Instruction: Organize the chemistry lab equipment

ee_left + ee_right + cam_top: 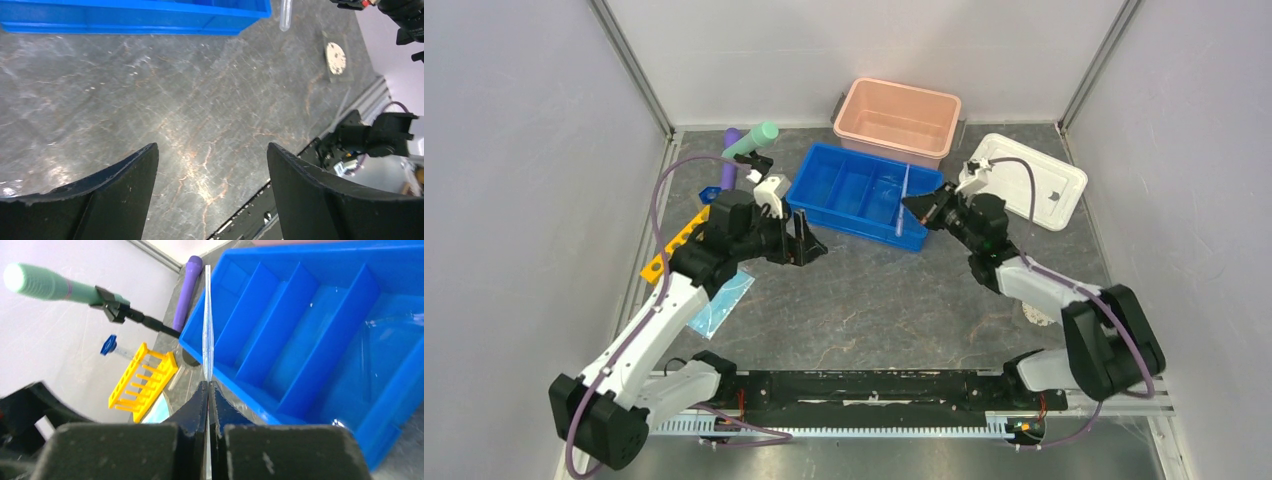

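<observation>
Grey table (pixel 874 300) with the blue divided tray (pixel 854 224) near the middle of its far edge. By the left edge lie the yellow holed tube rack (pixel 674 245) and the light-blue mask (pixel 724 302). The mint-green tube (pixel 754 138) and purple tube (pixel 732 155) occupy the far-left corner. The left claw (pixel 212 150), jaws wide and empty, hovers over bare table. The right claw (pixel 207 390) pinches the thin rod (pixel 207 315) across the tray's right end.

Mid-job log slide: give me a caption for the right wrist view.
Right pincer shut on a thin clear rod, blue divided tray just ahead, yellow tube rack and clamped mint-green tube beyond.
</observation>
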